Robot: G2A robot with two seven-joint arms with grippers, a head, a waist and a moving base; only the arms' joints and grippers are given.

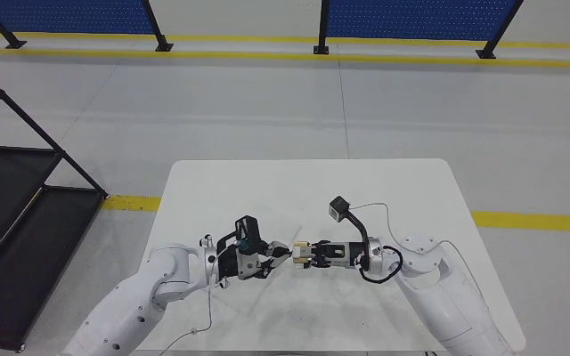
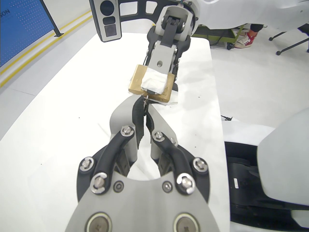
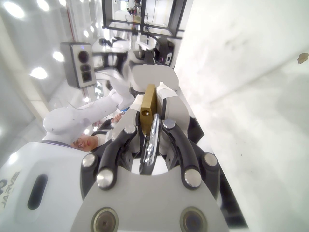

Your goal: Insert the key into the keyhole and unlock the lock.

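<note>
Rm: pale grey floor, glossy. Yellow tape line runs across far side, in front of 2 blue perforated screens on black feet. 2nd yellow stripe shows either side of white table, which has rounded corners. Black shelf rack on floor, apart from table. L wrist view: black chair base w/ castors on floor past table. R wrist view: round lamps lit, black-framed glazed partition behind.
</note>
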